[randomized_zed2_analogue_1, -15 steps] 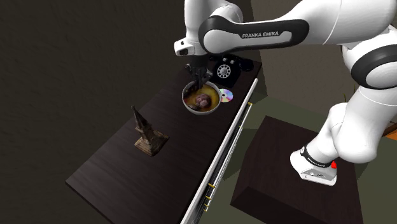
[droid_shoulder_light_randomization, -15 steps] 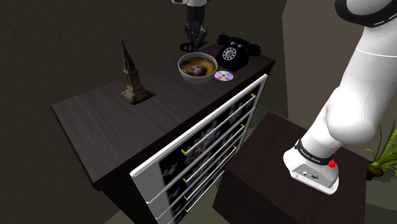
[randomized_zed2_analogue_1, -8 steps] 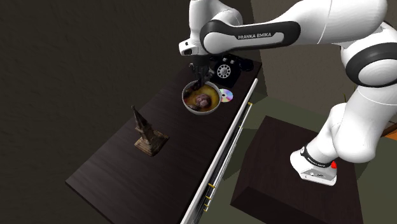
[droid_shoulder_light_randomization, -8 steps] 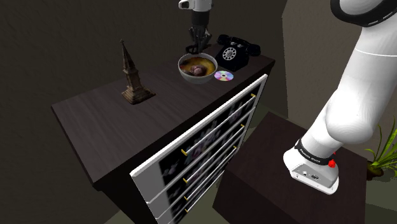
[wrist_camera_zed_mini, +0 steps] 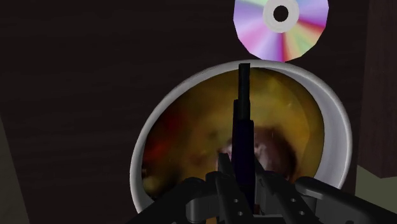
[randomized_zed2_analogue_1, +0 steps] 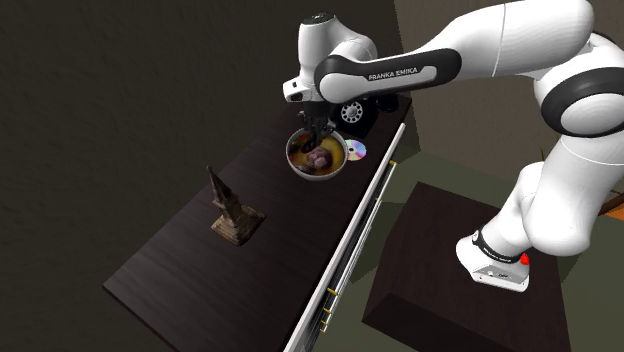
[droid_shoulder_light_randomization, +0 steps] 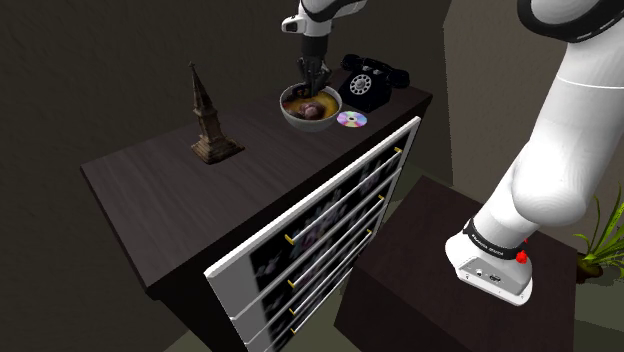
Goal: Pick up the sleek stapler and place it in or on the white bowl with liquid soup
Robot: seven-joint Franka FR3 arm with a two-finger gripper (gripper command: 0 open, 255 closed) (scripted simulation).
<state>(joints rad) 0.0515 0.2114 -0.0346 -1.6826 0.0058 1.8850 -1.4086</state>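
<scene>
A slim black stapler (wrist_camera_zed_mini: 242, 121) stands clasped between the fingers of my black gripper (wrist_camera_zed_mini: 240, 186), its long body reaching out over the soup. The white bowl (wrist_camera_zed_mini: 143, 153) holds brown-orange soup with a dark lump in it. In the shoulder view the gripper (droid_shoulder_light_randomization: 313, 82) hangs straight down over the far part of the bowl (droid_shoulder_light_randomization: 291, 115), low at its rim. The second exterior view has the gripper (randomized_zed2_analogue_1: 314, 130) just above the bowl (randomized_zed2_analogue_1: 300, 170). I cannot tell whether the stapler touches the soup.
A black rotary phone (droid_shoulder_light_randomization: 368, 82) and a shiny disc (droid_shoulder_light_randomization: 351, 120) lie close beside the bowl on the dark dresser top (droid_shoulder_light_randomization: 170, 190). A tower statuette (droid_shoulder_light_randomization: 208, 118) stands farther along it. White-framed drawers face the stand. A plant (droid_shoulder_light_randomization: 605, 235) grows at the right edge.
The gripper, with the stapler in it, has come down and forward from behind the bowl to just over the soup. The bowl, phone and disc have not moved.
</scene>
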